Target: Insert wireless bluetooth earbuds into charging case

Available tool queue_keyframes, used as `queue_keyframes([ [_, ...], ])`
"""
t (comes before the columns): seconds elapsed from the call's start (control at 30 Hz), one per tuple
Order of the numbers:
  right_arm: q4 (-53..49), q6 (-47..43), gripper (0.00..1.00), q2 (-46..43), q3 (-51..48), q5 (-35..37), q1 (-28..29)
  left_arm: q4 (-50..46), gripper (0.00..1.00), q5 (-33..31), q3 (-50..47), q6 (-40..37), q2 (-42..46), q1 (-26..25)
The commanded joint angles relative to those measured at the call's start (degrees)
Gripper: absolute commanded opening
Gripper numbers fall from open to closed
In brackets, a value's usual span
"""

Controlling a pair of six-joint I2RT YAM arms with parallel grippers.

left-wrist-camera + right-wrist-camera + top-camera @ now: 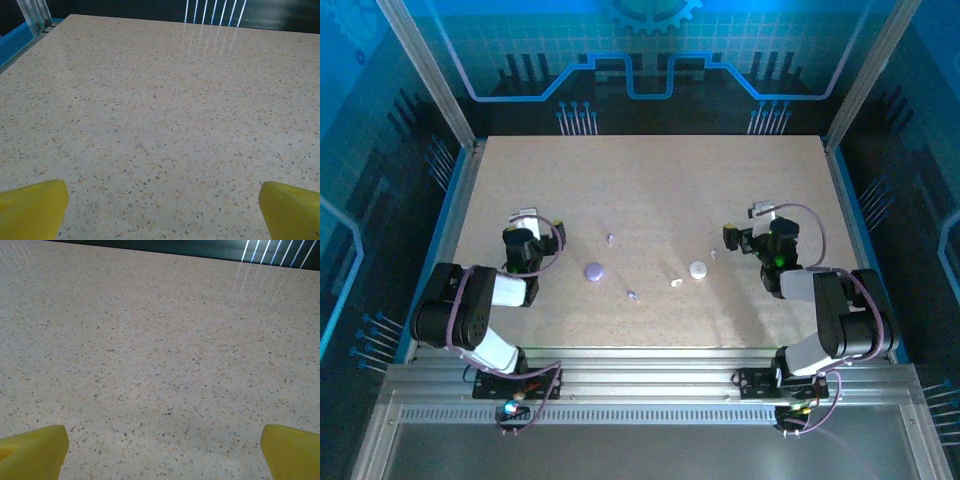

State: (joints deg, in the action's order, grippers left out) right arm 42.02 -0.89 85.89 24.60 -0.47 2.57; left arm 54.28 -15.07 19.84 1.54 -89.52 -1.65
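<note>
A round lavender charging case (594,271) and a round white charging case (698,269) lie shut on the table's middle. Around them lie tiny earbuds: a lavender earbud (611,239) behind the lavender case, another lavender earbud (631,295) in front of it, a white earbud (676,283) beside the white case, and a white earbud (714,254) just behind it. My left gripper (525,215) hovers left of the lavender case, open and holding nothing. My right gripper (761,211) is to the right of the white case, also open. In each wrist view the yellow fingertips (32,205) (32,447) stand wide apart over bare table.
The speckled beige table (650,180) is ringed by metal posts and blue-lit walls. Both arms reach from the front rail (640,385) to about mid-table. The far half of the table is free room.
</note>
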Motion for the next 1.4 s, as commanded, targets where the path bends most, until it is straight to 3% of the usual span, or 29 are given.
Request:
queue_keyframes([
  [0.0, 0.26, 0.23, 1.0, 0.33, 0.71, 0.13, -0.16, 0.39, 0.99, 1.27, 1.08, 0.05, 0.67, 0.07],
  [1.2, 0.15, 0.25, 1.0, 0.27, 0.73, 0.44, -0.17, 0.75, 0.99, 1.19, 0.92, 0.04, 0.77, 0.03],
  [1.37, -13.57, 0.58, 1.0, -2.73, 7.19, 1.86, -0.2, 0.43, 0.99, 0.98, -0.27, 0.13, 3.9, 0.07],
])
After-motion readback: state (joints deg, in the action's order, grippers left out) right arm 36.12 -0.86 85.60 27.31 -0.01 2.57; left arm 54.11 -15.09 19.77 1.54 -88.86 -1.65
